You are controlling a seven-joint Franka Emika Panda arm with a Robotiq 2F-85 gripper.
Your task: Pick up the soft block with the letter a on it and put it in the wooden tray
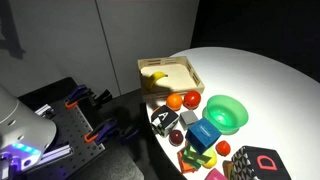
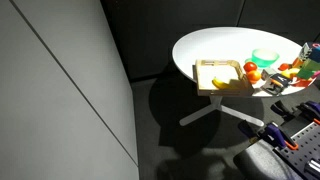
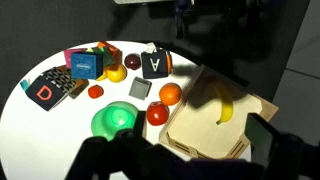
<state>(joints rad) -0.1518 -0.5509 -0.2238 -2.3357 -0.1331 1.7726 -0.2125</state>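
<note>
table (image 1: 270,80): round, white | on it: wooden tray (image 1: 182,76); soft block (image 1: 164,119); green bowl (image 1: 226,112); blue cube (image 1: 203,134)

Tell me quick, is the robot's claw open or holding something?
Gripper: open, holding nothing; the small black-and-white soft block sits on the round white table.

Soft block (image 3: 155,65) reads A; black block (image 3: 45,90), D.

D block (image 1: 262,163) partly beyond bottom edge
</note>
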